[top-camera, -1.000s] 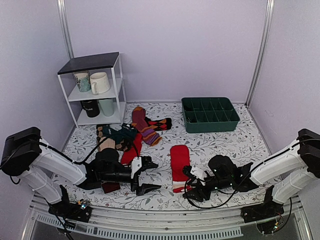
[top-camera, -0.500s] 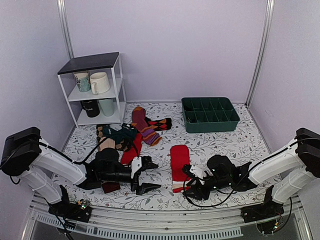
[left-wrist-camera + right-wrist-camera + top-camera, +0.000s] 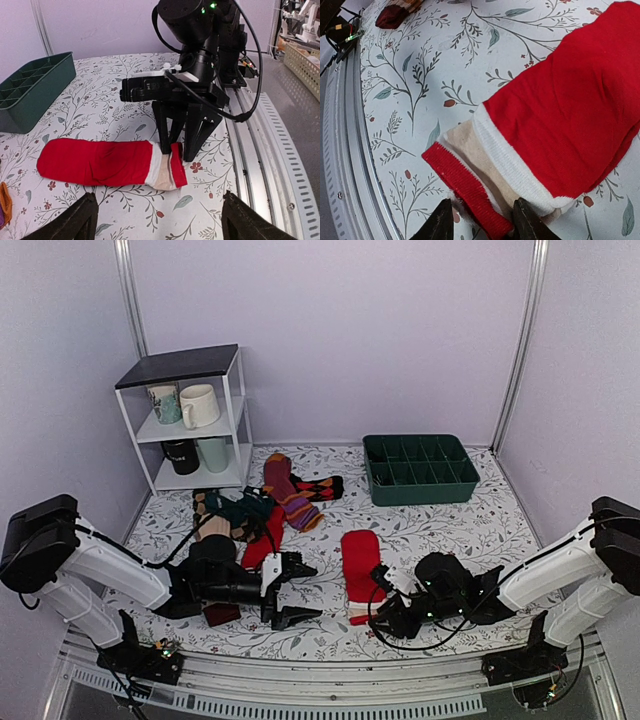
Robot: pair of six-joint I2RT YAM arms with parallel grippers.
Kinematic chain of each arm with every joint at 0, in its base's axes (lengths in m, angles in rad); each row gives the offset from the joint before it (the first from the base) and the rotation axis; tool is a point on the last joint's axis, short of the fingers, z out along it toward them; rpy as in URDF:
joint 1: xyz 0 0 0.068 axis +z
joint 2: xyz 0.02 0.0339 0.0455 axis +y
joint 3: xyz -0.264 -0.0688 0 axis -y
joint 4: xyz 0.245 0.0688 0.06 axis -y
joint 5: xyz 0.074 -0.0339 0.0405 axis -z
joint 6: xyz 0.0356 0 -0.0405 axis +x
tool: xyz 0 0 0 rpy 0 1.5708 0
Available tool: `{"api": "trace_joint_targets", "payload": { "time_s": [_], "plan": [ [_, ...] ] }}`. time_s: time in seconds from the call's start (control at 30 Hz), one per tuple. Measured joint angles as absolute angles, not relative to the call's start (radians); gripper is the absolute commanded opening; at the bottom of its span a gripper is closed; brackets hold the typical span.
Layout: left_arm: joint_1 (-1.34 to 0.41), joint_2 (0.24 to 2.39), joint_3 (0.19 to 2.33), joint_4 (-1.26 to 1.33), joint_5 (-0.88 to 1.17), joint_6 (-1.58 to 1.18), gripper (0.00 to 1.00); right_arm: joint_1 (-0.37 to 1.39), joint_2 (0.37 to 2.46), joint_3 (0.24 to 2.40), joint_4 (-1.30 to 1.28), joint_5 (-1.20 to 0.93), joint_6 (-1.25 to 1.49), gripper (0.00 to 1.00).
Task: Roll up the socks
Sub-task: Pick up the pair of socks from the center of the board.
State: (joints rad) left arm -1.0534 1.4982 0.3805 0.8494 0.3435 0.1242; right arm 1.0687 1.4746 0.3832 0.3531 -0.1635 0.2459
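Socks (image 3: 570, 100), cuff betw. R jaws, L jaws wide, nearby

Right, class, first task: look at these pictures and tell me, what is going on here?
Two robot arms are working on socks on a floral table. The right gripper has its fingers either side of the striped cuff of a red sock lying flat; whether it grips firmly cannot be told. The left gripper is open and holds nothing, near a heap of other socks. Nothing is rolled yet.
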Motion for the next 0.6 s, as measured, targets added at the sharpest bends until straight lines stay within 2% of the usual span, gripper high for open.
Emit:
{"api": "trace_joint_targets", "payload": {
  "time_s": [0.2, 0.43, 0.6],
  "plan": [
    [-1.053, 1.516, 0.387, 0.852, 0.385, 0.125, 0.86, 1.069, 1.476, 0.383, 0.354, -0.148, 0.263, 0.31],
    [-1.053, 1.53, 0.394, 0.853, 0.398, 0.127, 0.82, 1.073, 1.518, 0.408, 0.363, -0.134, 0.277, 0.02],
    [-1.053, 1.53, 0.395, 0.848, 0.466, 0.182, 0.77, 1.073, 1.542, 0.495, 0.241, -0.128, 0.327, 0.0]
  ]
}}
